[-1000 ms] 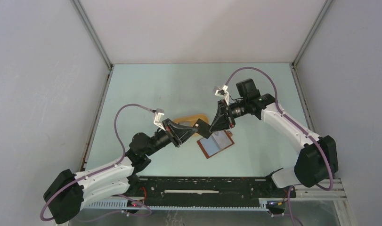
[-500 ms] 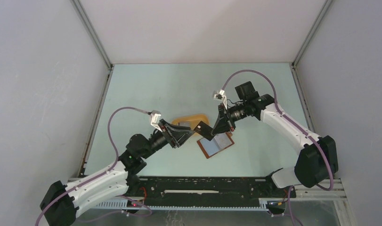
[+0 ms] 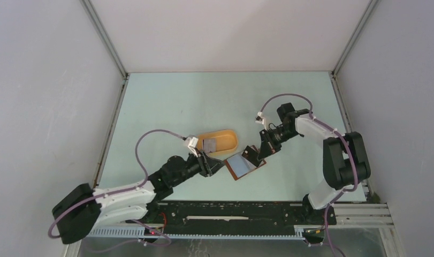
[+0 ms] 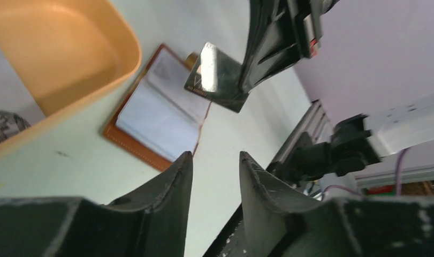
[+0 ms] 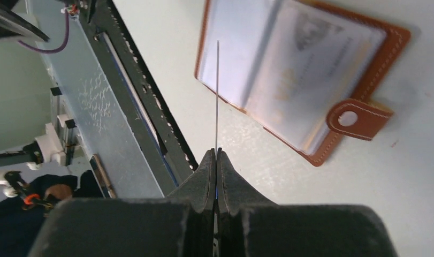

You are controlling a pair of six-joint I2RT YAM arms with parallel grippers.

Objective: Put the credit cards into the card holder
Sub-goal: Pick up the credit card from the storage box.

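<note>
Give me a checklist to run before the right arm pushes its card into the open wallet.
1. Right end effector shut on the thin dark credit card: ok.
2. Reddish-brown leather card holder lying open, pale inner face up: ok.
3. Card edge lined up with a sleeve opening: cannot tell; the card hangs over the holder, apart from it.
4. Left end effector open, empty, off the holder: ok.
5. Holder pinned against sliding: not ok; nothing presses on it.
6. Grey credit card waiting in the orange-yellow oval tray: ok.
</note>
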